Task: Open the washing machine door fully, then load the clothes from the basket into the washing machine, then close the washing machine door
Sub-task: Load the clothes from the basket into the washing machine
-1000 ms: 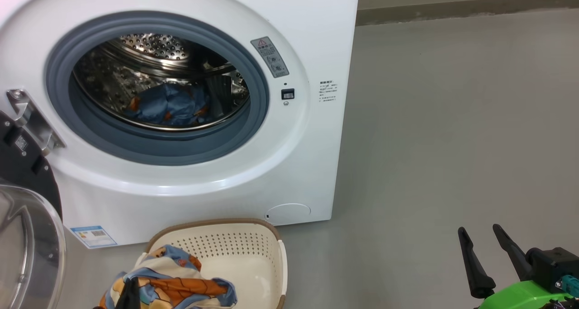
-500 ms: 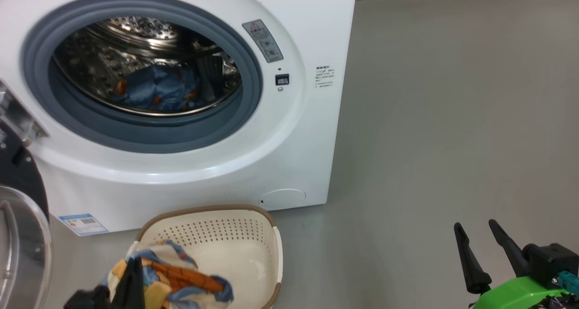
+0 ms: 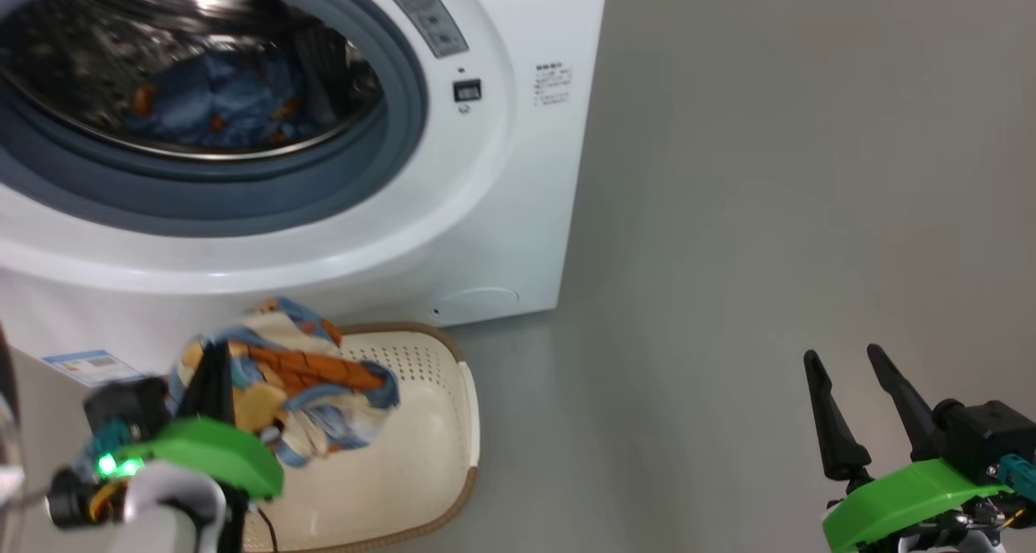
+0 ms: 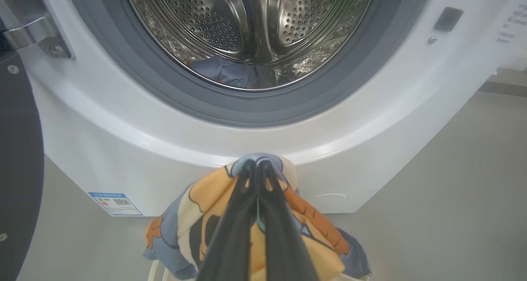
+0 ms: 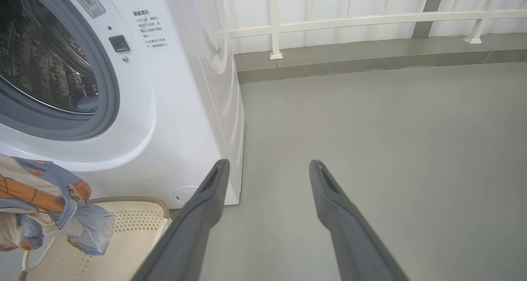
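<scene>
My left gripper is pinched tight on the clothes. The bundle hangs from my fingertips just above the basket, its lower folds drooping toward the basket's floor. It sits in front of the washing machine and below the mouth of the drum. The washing machine door stands open at my left, and a blue piece already lies inside the drum. My right gripper hangs wide and empty over the bare floor, well apart from all this. My worry is the grip: I seem to have only a fold near the top of the bundle, with most of the cloth loose beneath. If I swing toward the opening too briskly, the fabric could slide out and drop on the floor or back into the basket. The trailing ends are the other risk. If I do not raise the bundle above the grey gasket before going in, they may drag on the lip. They could then stay draped over it, where the door would later pinch them. The open door is also close to my left arm, so a careless sweep could knock it partway shut across my path.
</scene>
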You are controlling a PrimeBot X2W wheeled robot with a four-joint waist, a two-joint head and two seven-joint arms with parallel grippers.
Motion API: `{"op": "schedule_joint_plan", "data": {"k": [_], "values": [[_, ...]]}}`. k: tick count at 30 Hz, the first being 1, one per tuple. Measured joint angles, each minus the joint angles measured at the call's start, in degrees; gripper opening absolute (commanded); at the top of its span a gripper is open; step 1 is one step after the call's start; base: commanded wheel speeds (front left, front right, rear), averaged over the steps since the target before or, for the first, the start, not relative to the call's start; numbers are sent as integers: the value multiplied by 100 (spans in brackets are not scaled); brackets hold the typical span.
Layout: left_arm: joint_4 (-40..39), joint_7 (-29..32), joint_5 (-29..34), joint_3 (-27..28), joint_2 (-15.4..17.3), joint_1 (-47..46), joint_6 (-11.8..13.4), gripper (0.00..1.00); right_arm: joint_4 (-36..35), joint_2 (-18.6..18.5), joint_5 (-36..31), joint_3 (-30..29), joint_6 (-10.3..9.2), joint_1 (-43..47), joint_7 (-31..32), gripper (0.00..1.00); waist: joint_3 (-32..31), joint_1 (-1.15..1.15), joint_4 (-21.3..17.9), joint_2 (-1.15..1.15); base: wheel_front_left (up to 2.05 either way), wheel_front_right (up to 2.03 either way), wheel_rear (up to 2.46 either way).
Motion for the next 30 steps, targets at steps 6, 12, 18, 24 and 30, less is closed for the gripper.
{"op": "schedule_joint_plan", "data": {"k": [6, 12, 18, 24, 30], "values": [[467, 423, -15, 30, 289, -908, -101, 0, 121, 10, 48, 26, 0, -208, -225, 100, 384, 1, -199, 0, 0, 0, 0], [839, 1006, -29, 22, 655, -1873, -209, 0, 364, 16, 333, 134, 0, -432, -521, 100, 774, 1, -436, 0, 0, 0, 0], [1076, 1551, 3, -3, 1016, -2843, -305, 0, 638, 15, 566, 277, 0, -671, -810, 100, 1144, 0, -670, 0, 0, 0, 0], [1221, 1853, 73, -74, 1254, -3715, -364, 0, 931, 14, 723, 450, 0, -916, -1079, 100, 1495, 0, -865, 0, 0, 0, 0], [1491, 2002, 175, -108, 1561, -4374, -456, 0, 1179, 16, 914, 697, 0, -1172, -1277, 100, 1822, 0, -1066, 0, 0, 0, 0]]}}
